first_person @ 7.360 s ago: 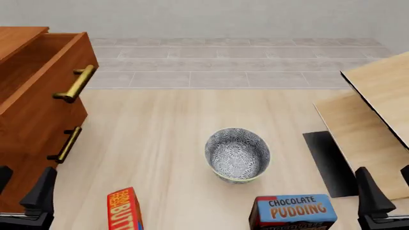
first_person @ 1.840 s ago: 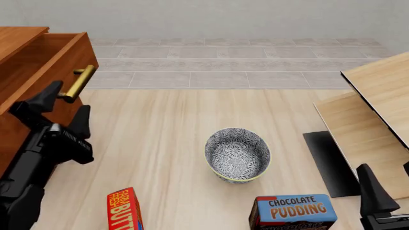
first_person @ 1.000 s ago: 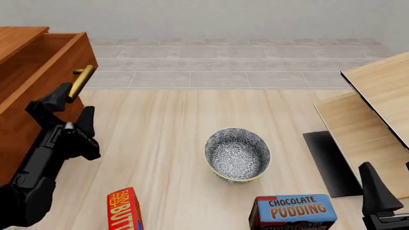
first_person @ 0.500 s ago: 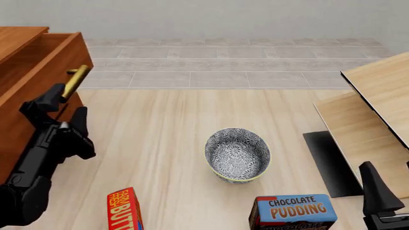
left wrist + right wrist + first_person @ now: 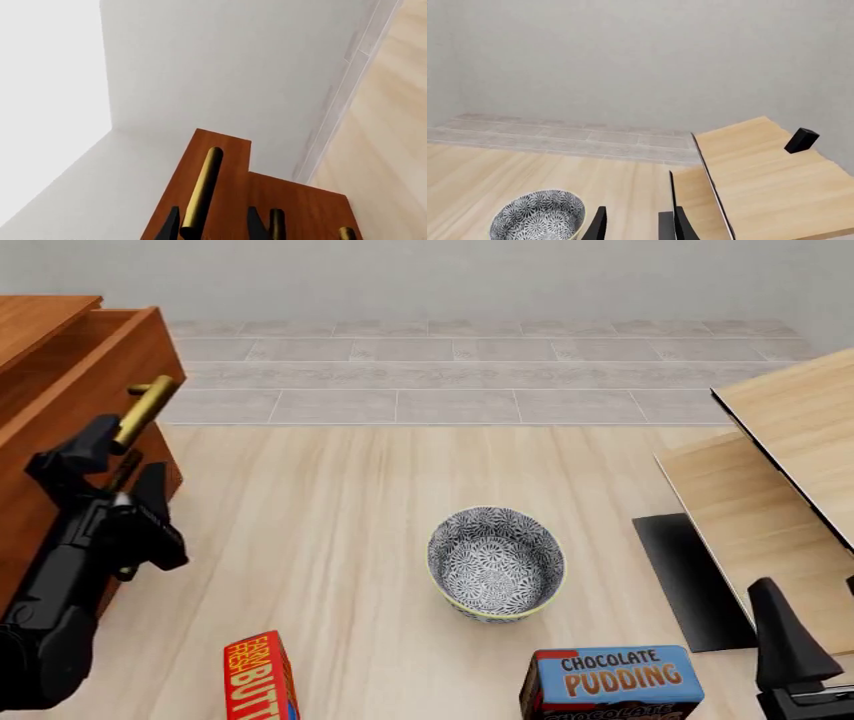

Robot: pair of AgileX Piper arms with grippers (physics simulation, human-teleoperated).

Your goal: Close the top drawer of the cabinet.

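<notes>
**One drawer front still well open under the left arm's push**

Two boxes are standing at the near edge of the table: a red butter box at near left and a chocolate pudding box at near right. Just right of the pudding box, the right gripper is idling low at the near right corner; its fingers are standing slightly apart with nothing between them, as the right wrist view shows. A patterned bowl is sitting mid-table, well apart from both arms.

Farther left, the left gripper is pressing at the brass handle of the top drawer. In the left wrist view its fingers are standing apart on either side of the bar, straddling it rather than clamping it. Compared with half a second ago, the drawer front and handle are sitting farther left, and the gripper has followed them in toward the cabinet. That suggests the push is working and the drawer is partly closed, though its open interior is showing, so more travel probably remains.

Pale wood boards are lying at far right, clear of the action.
</notes>
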